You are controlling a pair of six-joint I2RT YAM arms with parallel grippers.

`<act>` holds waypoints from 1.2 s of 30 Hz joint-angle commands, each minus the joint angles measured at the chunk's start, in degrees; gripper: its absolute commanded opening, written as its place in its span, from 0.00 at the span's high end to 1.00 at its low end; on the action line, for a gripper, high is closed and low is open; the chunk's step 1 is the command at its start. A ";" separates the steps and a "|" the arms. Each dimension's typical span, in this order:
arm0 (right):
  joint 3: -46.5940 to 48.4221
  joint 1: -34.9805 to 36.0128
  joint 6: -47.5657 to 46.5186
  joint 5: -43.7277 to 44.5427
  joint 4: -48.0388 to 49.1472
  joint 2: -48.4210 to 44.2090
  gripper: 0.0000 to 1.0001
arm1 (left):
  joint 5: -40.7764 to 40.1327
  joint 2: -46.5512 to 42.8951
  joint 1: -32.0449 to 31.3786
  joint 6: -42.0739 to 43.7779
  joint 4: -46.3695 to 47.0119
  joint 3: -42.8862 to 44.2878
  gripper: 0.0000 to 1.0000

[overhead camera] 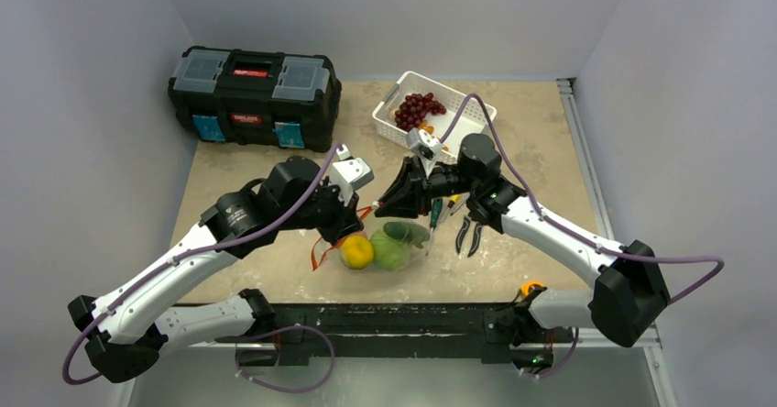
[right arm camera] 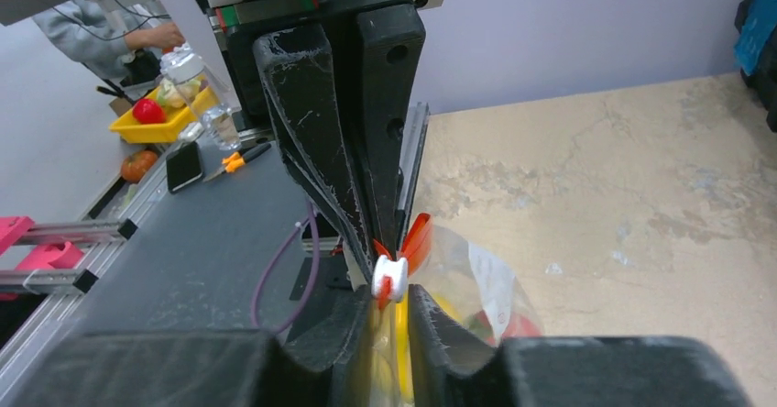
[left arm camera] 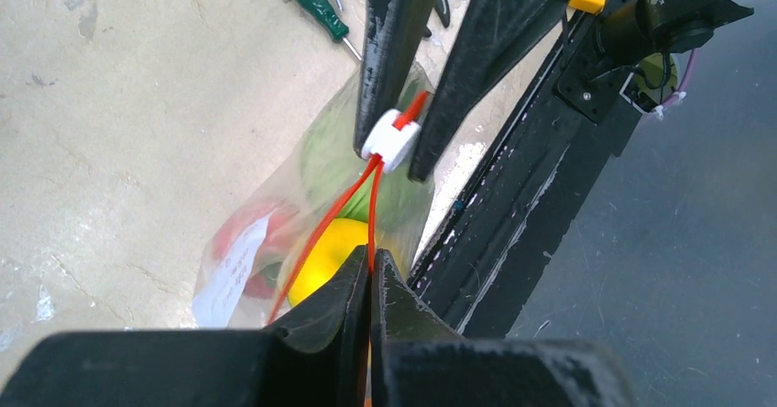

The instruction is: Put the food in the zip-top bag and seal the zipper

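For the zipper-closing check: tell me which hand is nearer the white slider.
Right. The right hand has the white slider between its fingers, not yet closed on it. The left hand is shut on the zipper strip farther along, apart from the slider.

Bright, even overhead light, faint soft shadows, left claw (left arm camera: 370, 258) out of focus up close.

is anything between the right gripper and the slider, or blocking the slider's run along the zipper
Nothing visible. The right gripper straddles the slider, and the open zipper runs bare from it to the left gripper, shut on it.
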 commanded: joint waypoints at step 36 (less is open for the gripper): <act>-3.72 0.07 4.42 5.71 8.33 -2.74 1.00 | 10.56 1.16 10.48 3.11 11.26 7.91 0.38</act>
